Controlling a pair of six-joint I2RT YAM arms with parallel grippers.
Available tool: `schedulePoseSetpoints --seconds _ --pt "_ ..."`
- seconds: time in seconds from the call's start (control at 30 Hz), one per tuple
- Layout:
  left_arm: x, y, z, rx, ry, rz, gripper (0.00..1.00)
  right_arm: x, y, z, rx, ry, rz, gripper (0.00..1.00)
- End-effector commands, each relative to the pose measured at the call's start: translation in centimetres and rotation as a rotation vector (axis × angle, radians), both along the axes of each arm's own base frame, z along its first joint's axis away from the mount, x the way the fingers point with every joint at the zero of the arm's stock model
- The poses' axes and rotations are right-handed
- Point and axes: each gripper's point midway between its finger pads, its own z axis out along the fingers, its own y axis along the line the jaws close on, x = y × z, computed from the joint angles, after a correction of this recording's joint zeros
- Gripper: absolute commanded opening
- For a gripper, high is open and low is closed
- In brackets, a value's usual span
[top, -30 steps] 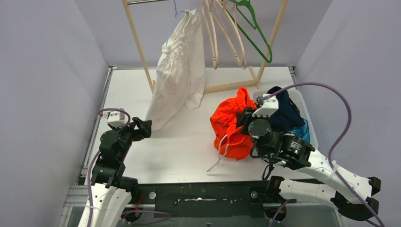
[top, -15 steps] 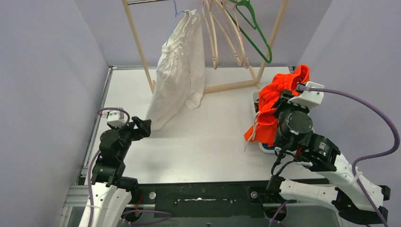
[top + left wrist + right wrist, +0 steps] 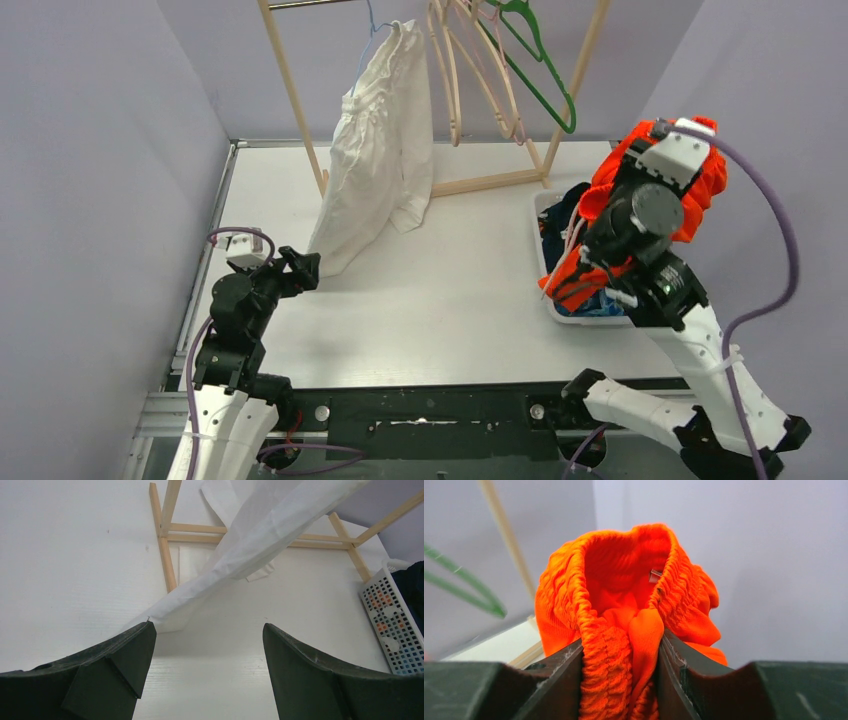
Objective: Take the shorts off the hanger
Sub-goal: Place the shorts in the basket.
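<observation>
Orange shorts are pinched at the elastic waistband in R gripper, jaws clamped on a bunched fold of cloth, w/ the waist opening gaping above them in the wrist view. R arm is reared up high at the table's right side, forearm steep, wrist tipped toward the right wall. The shorts trail down along the arm, w/ the lowest cloth and a pale drawstring dangling over basket; can't tell if they touch what's in it. Basket sits on table at the right, holding navy shorts and some blue cloth at its near end. L gripper is spread wide w/ nothing btwn its fingers. L arm is folded low at near left, gripper aimed at the bottom hem of white shorts, just beside it; can't tell if touching. White shorts hang on a blue hanger from rack, hem reaching down to the table. Empty pink hangers and a green hanger hang further right on the rack. Vs 1 s ago: R arm was stretched low then, w/ the orange shorts held over the table nearer the middle and the basket partly hidden behind arm and cloth. Half a sec ago they were lifted just over the basket. Now the arm is higher and further back-right, and the basket's far end is exposed. L arm, L gripper, white shorts and hangers are unchanged.
</observation>
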Motion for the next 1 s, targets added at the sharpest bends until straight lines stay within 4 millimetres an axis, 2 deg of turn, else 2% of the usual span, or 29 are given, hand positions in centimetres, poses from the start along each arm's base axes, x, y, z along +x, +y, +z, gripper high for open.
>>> schedulePoseSetpoints --seconds 0.0,0.1,0.2,0.43,0.57,0.63,0.7,0.77,0.8,0.83,0.97 --pt "0.5 -0.1 2.1 -0.02 -0.075 -0.005 0.79 5.9 -2.4 -0.1 -0.003 0.054 0.002 0.0" --pt "0.4 -0.1 2.0 -0.019 -0.072 -0.005 0.79 9.3 -5.3 -0.7 0.07 0.099 0.047 0.0" --pt "0.4 -0.1 2.0 -0.02 -0.072 -0.004 0.79 10.5 -6.9 -0.3 0.126 0.065 0.072 0.0" --pt "0.3 -0.1 2.0 -0.02 -0.073 -0.002 0.79 13.3 -7.7 0.9 0.163 0.055 0.167 0.0" --pt "0.3 0.0 2.1 -0.02 -0.076 0.001 0.79 13.8 -9.0 2.1 0.159 0.064 0.179 0.0" --pt "0.3 0.1 2.2 -0.019 -0.079 0.006 0.79 14.4 -8.7 1.5 0.181 0.074 0.21 0.0" --pt "0.3 0.1 2.2 -0.02 -0.082 0.007 0.79 15.0 -8.0 -1.0 0.216 0.118 0.242 0.0" --pt "0.3 0.2 2.3 -0.02 -0.085 0.01 0.79 15.1 -7.7 -4.9 0.27 0.173 0.24 0.0" --pt "0.2 0.2 2.3 -0.02 -0.086 0.012 0.79 15.2 -7.5 -8.5 0.307 0.232 0.241 0.0" --pt "0.2 0.2 2.3 -0.02 -0.087 0.012 0.79 15.1 -6.9 -10.9 0.335 0.264 0.261 0.0" --pt "0.2 0.1 2.3 -0.021 -0.088 0.008 0.79 14.3 -5.0 -18.8 0.442 0.372 0.314 0.0"
